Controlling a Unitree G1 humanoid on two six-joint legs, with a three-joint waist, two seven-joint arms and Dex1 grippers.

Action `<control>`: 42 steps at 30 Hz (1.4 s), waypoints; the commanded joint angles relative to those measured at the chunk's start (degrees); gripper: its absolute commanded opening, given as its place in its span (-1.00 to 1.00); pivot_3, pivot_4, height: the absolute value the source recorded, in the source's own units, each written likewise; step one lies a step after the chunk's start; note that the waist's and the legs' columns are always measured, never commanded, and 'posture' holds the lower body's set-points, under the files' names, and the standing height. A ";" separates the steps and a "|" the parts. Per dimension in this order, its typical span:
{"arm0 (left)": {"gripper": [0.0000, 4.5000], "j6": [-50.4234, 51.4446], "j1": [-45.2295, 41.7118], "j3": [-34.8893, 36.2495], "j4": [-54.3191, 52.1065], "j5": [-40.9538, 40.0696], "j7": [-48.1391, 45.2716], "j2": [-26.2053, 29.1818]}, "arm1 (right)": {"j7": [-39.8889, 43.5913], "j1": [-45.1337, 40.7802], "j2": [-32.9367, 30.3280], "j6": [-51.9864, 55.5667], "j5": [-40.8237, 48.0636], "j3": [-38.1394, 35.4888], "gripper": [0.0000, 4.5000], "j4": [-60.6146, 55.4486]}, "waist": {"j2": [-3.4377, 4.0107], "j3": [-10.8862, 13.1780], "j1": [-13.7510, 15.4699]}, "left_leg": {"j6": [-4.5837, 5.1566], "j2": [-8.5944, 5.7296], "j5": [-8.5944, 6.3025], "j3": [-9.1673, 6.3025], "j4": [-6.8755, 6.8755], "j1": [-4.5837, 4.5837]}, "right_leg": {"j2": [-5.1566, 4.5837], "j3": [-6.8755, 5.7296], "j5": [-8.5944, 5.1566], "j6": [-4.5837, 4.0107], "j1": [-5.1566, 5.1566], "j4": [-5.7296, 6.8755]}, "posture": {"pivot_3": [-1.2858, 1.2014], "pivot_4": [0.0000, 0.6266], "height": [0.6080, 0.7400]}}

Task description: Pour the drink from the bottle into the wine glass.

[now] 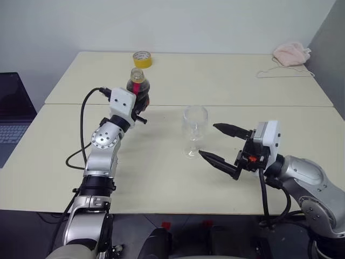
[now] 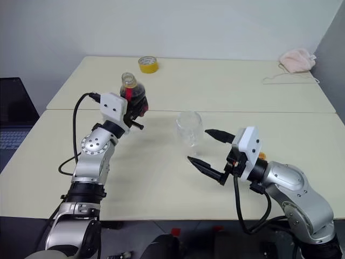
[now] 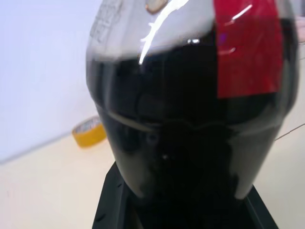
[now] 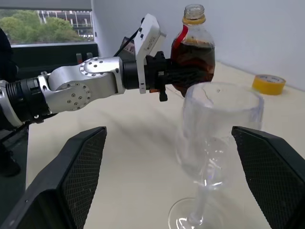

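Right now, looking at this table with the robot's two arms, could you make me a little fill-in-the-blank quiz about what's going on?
1. The left fingers are shut on the ____.
2. The right fingers stand open, one on each side of the empty ____.
3. The drink inside the bottle is nearly ____ in colour.
4. At the far side of the table lies a yellow roll of ____.

Missing words: bottle; glass; black; tape
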 commanded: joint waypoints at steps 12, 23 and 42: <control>-0.65 -9.92 -9.28 -7.20 1.13 7.99 -5.47 3.25 | -5.52 -2.79 -3.15 4.41 0.61 -1.08 1.00 -3.34 | -0.01 0.01 -0.11 | 0.01 -0.01 0.00 0.05 -0.04 -0.03 | 0.00 0.02 0.00 0.00 -0.03 -0.01 | 0.03 -0.52 1.00; -0.65 -22.44 -11.25 -9.53 6.31 13.62 -4.79 5.91 | -9.73 -5.62 -2.56 9.71 -0.61 1.96 1.00 -2.86 | -0.01 0.01 -0.21 | 0.01 0.00 0.00 0.06 -0.05 -0.05 | 0.00 0.02 0.00 0.00 -0.08 0.00 | 0.03 -0.52 1.00; -0.65 -35.75 -15.58 -12.38 15.47 24.94 1.69 9.74 | -10.72 -10.82 -0.99 13.19 -1.22 3.63 1.00 -1.37 | -0.01 0.01 -0.29 | 0.01 -0.03 0.00 0.05 -0.05 -0.07 | -0.01 0.00 0.00 0.00 -0.11 0.04 | 0.03 -0.52 1.00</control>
